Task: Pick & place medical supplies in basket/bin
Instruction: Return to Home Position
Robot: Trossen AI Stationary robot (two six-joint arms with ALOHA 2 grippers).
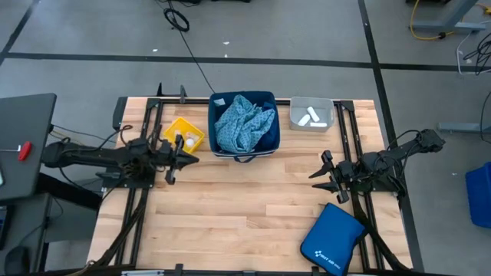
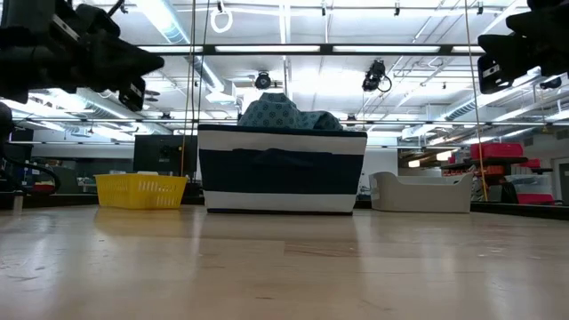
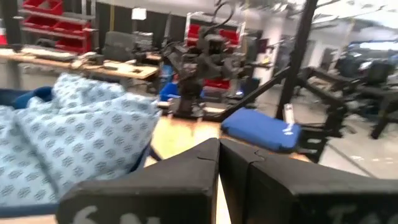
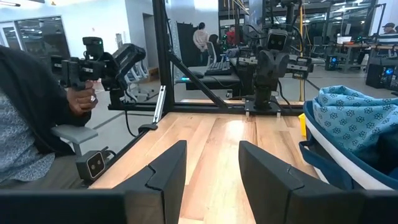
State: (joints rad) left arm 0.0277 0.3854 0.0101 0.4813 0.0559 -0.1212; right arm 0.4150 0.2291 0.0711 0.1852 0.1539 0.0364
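The navy tub point(image 1: 244, 147) stands at the table's far middle with the teal patterned cloth point(image 1: 242, 123) heaped in it, also shown in the low view point(image 2: 284, 111). The small yellow tub point(image 1: 186, 130) is to its left and the pale grey tub point(image 1: 311, 107), holding white packets point(image 1: 309, 119), to its right. My left gripper point(image 1: 192, 159) hovers just near of the yellow tub, shut and empty point(image 3: 219, 168). My right gripper point(image 1: 321, 175) hangs open point(image 4: 212, 168) over the right part of the table, near of the grey tub. No vials can be made out.
A flat royal-blue zip pouch point(image 1: 331, 238) lies at the table's near right corner. Bare wood point(image 1: 245, 207) fills the middle and near part of the table. Black frame rails run along both sides. A person's hand point(image 4: 79, 99) holds a device beyond the table.
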